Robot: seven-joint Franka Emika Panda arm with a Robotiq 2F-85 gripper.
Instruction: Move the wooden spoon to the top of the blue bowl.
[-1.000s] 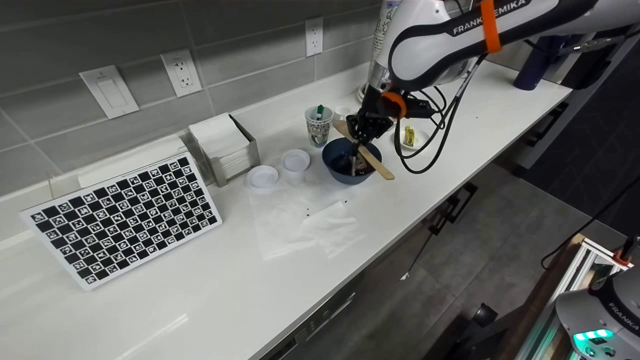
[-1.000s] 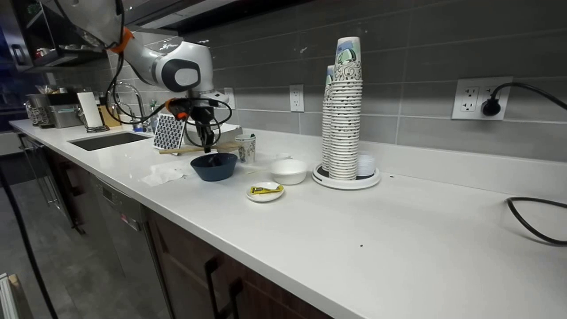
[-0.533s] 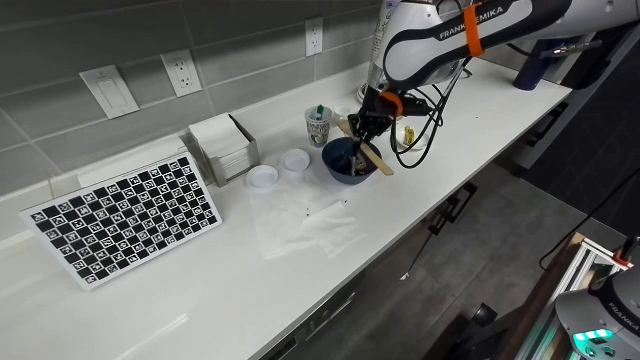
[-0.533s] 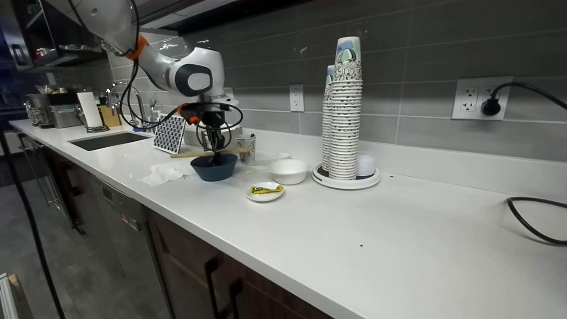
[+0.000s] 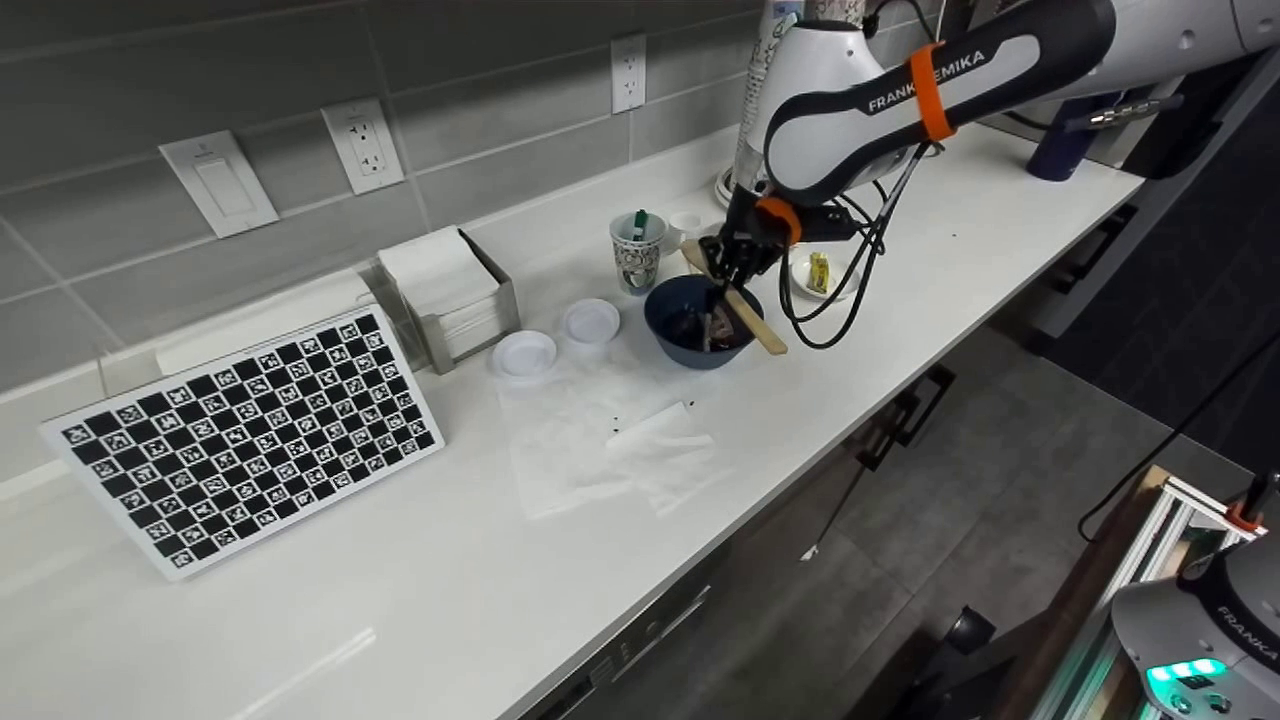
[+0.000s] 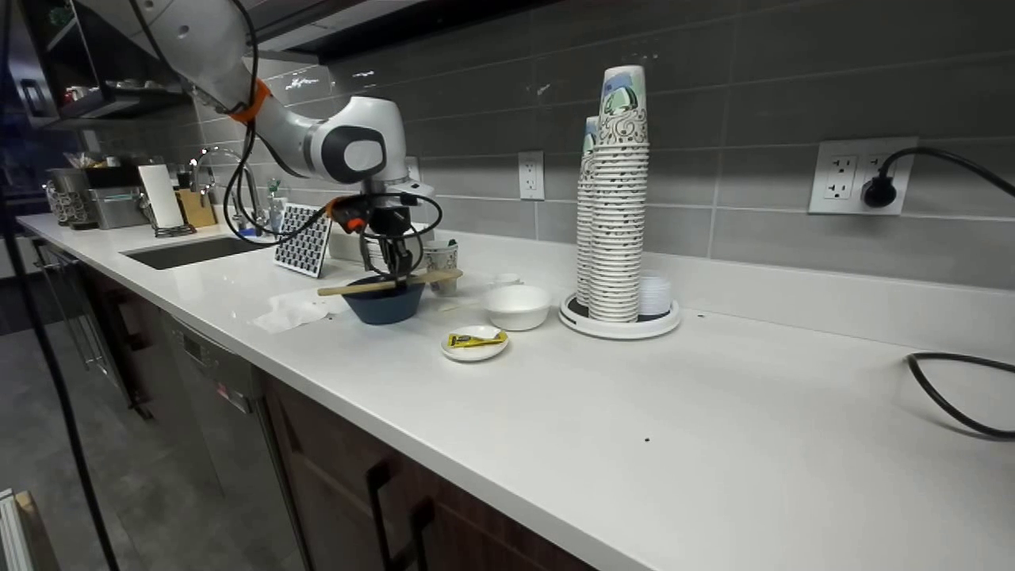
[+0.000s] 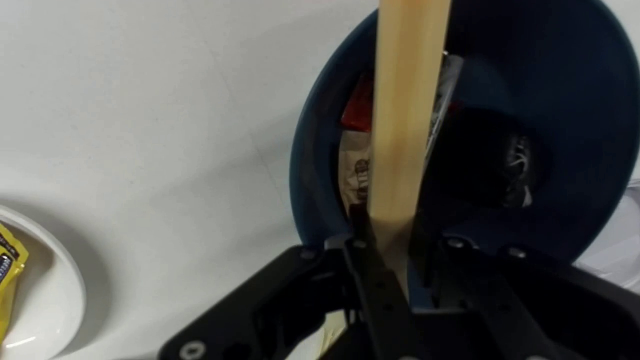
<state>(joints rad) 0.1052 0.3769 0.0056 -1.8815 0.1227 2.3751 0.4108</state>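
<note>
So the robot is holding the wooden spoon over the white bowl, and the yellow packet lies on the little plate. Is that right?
Almost, but the white bowl is the wrong one: an exterior view shows it standing apart. In the wrist view, the end effector holds the wooden spoon over the blue bowl. The rest is right: the yellow packet lies on the little plate.

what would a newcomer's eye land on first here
Likely the checkered calibration board, tilted on the counter in both exterior views. Next, the tall stacks of paper cups on a round white tray. Then, in the wrist view, the wooden spoon, gripped in the hand over the blue bowl.
</note>
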